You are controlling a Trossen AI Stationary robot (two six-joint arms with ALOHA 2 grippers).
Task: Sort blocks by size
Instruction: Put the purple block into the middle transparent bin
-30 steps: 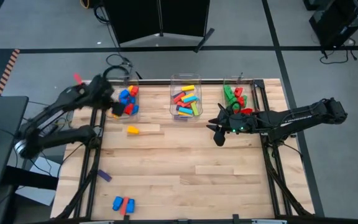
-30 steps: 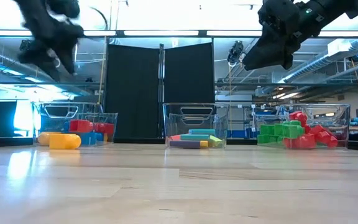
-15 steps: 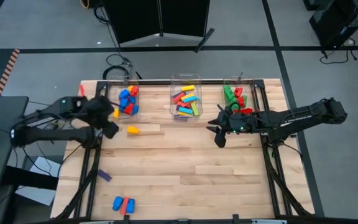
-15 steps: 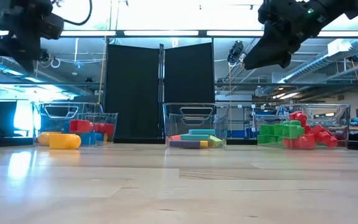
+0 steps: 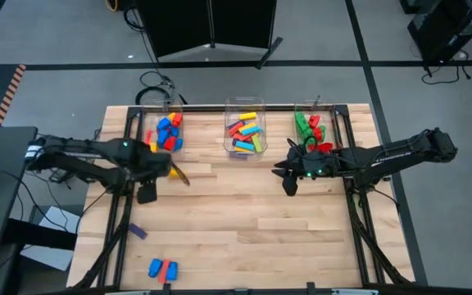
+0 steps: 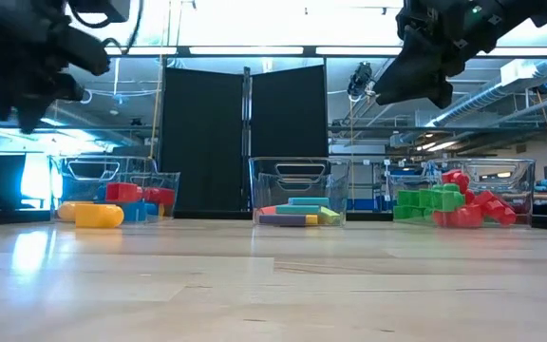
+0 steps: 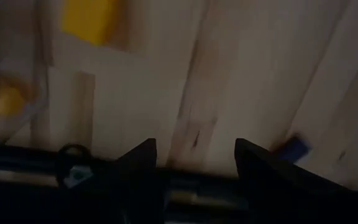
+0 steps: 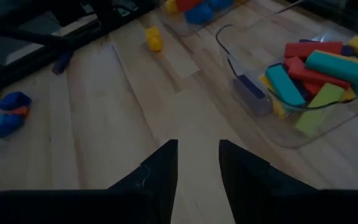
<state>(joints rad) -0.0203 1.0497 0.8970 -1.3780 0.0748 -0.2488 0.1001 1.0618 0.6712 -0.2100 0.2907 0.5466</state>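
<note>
The wooden desk carries three clear bins in a row along its far edge; the left bin holds short blue, red and yellow blocks, the middle bin holds long blocks lying mostly at slants, their long axes running roughly from the near left to the far right in the high view, and the right bin holds chunky green and red blocks.

The left arm reaches in from the desk's left side; the left end effector hangs above the boards just in front of the left bin, its two dark fingers spread apart with bare wood showing between them and nothing held; a yellow block lies on the desk just beside it, partly covered by the arm, so its long axis cannot be told.

The right arm stretches in from the right; the right end effector hovers over the desk in front of the gap between the middle and right bins, its fingers standing a narrow way apart and pinching nothing.

Near the front left corner lie a pair of blue blocks with a red one between them, touching; a small purple block lies apart from them, its long axis slanted toward the near right.
</note>
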